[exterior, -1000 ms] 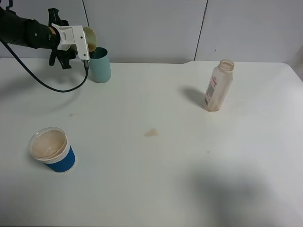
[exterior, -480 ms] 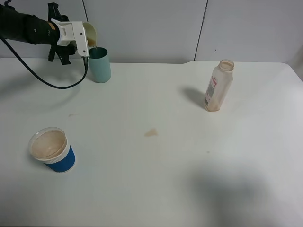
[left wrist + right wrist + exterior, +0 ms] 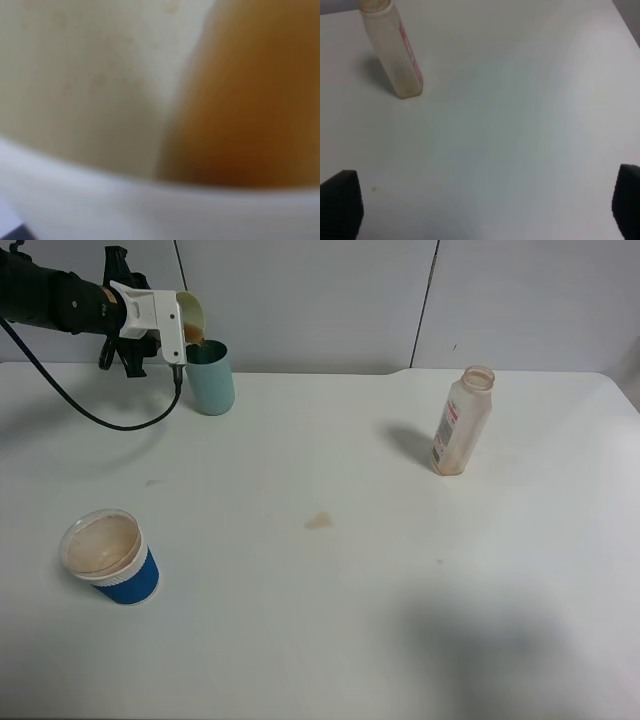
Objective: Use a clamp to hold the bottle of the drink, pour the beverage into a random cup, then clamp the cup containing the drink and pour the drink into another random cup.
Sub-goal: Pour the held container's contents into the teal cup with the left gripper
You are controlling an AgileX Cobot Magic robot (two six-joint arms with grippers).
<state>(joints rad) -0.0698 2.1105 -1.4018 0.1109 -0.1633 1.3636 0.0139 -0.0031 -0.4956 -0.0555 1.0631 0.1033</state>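
Observation:
My left gripper (image 3: 172, 328) is shut on a cream cup (image 3: 192, 316) and holds it tilted over the rim of a teal cup (image 3: 213, 380) at the table's back left. Brown drink (image 3: 194, 337) shows at the cream cup's lip. The left wrist view is filled by the cream cup's inner wall (image 3: 90, 85) and the brown drink (image 3: 250, 100). The clear drink bottle (image 3: 463, 422) stands uncapped at the right, nearly empty; it also shows in the right wrist view (image 3: 395, 55). My right gripper (image 3: 485, 205) is open, well short of the bottle.
A blue-sleeved white cup (image 3: 108, 556) with brownish foam inside stands at the front left. A small brown spill (image 3: 319, 521) lies near the middle of the white table (image 3: 350, 620). A black cable (image 3: 100, 415) hangs from the left arm.
My left gripper has risen slightly and tipped the cream cup further over the teal cup. The bottle and the blue cup have not moved.

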